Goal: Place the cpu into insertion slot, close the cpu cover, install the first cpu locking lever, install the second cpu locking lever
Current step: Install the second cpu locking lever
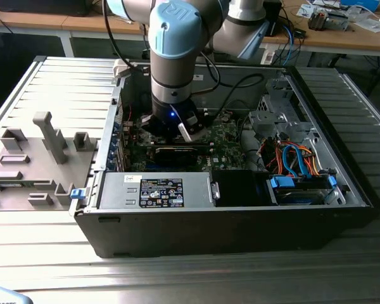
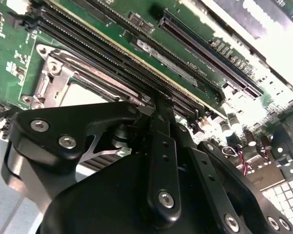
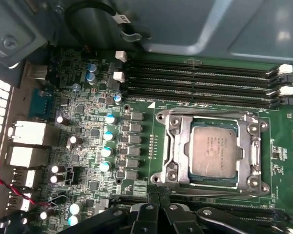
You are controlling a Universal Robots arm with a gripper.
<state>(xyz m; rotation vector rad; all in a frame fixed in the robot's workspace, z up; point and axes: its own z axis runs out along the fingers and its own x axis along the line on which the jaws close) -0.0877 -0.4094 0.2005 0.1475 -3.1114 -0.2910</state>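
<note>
The cpu [image 3: 216,150], a silver-grey square, lies flat in the insertion slot [image 3: 161,178] on the green motherboard. The cpu cover [image 3: 177,146], a silvery frame, lies down around it, and the chip's top shows through its window. My gripper [image 3: 158,197] hangs just off the socket's near edge, over a bank of memory slots. Its black fingers [image 3: 145,214] are drawn together, and I see nothing between them. The second wrist view has the gripper [image 2: 158,105] over the memory slots, beside the socket [image 2: 53,73]. I cannot tell whether the locking levers are latched. In the exterior view the gripper [image 1: 177,130] reaches down into the open computer case.
Long memory slots [image 3: 200,85] run along the socket's far side. Capacitors [image 3: 107,136] and rear ports [image 3: 24,134] stand beside it. A black card [image 1: 177,152], the power supply [image 1: 158,190] and a drive bay with blue and orange cables [image 1: 297,164] crowd the case. A grey fixture tray [image 1: 31,164] lies at the exterior view's left.
</note>
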